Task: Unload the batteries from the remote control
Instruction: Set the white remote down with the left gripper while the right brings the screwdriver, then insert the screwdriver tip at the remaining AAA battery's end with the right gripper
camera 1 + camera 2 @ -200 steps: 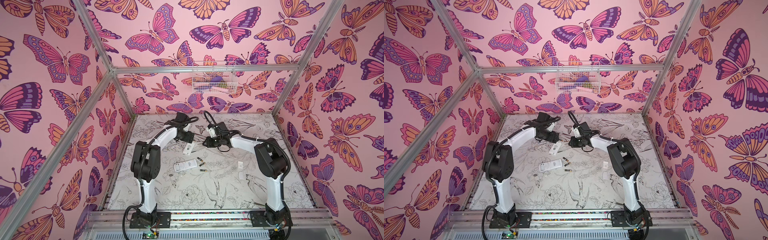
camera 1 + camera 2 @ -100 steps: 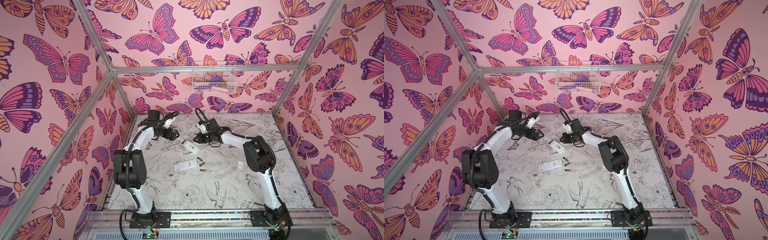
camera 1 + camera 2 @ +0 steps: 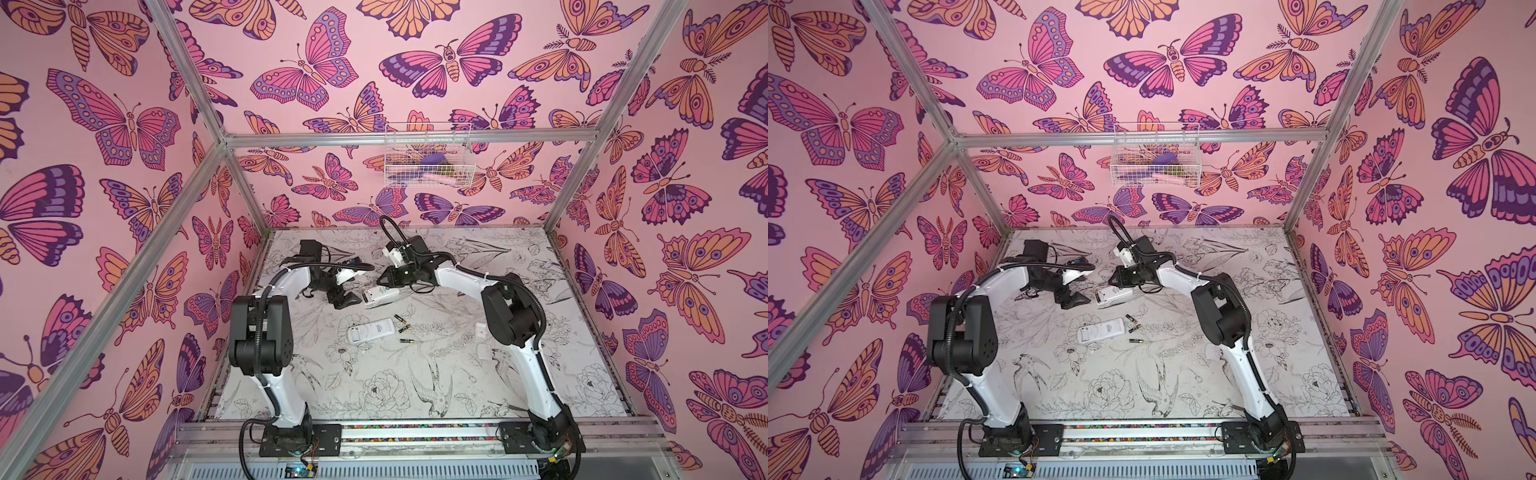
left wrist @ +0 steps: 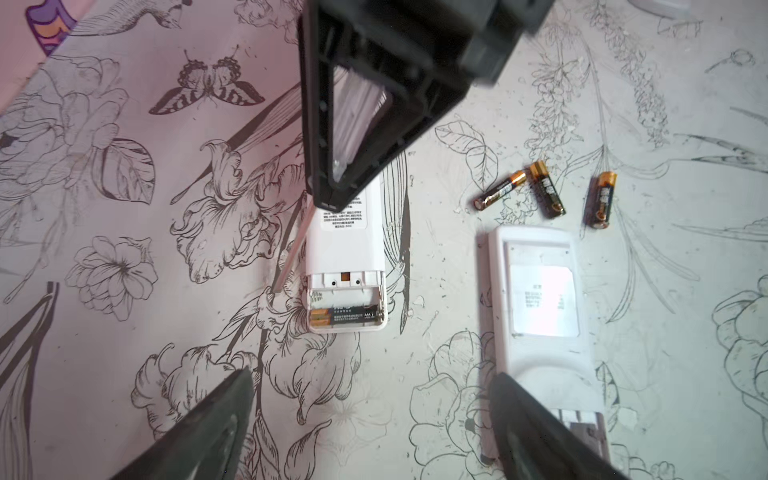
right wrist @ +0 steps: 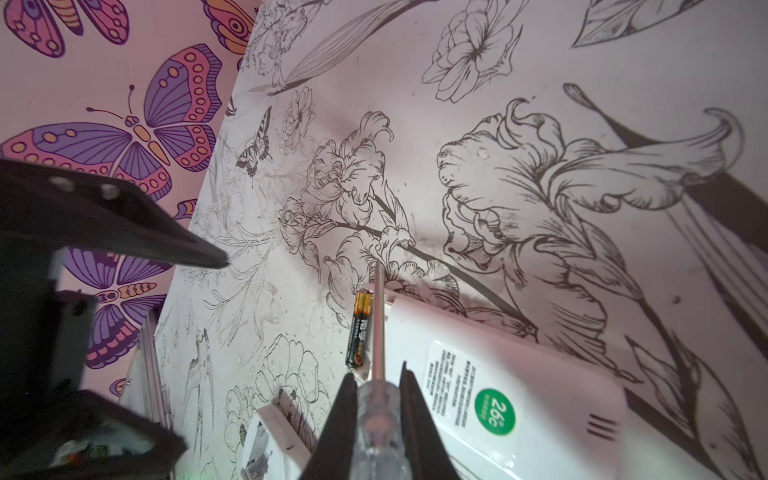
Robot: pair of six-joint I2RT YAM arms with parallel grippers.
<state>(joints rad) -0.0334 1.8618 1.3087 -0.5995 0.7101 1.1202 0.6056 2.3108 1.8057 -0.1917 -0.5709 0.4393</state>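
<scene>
Remote (image 3: 380,296), twelve o'clock of second remote (image 3: 372,331) — one battery (image 4: 347,316) sat inside; right gripper (image 5: 377,374) clenched screwdriver (image 5: 377,324), left gripper (image 4: 372,376) gaped — prying likely next.

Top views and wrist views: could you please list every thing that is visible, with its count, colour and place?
farther remote: 1, white, table centre, battery bay open
nearer remote: 1, white, table centre, label side up
loose batteries: 3, black and gold, on table beside nearer remote
battery in bay: 1, black and gold, inside farther remote
screwdriver: 1, clear handle, shaft beside farther remote
small white piece: 1, white, table near right arm
wire basket: 1, white, back wall, holds purple and pink items
table: 1, white with black floral drawing
left hand: 1, black, open, near farther remote
right hand: 1, black, shut on screwdriver
</scene>
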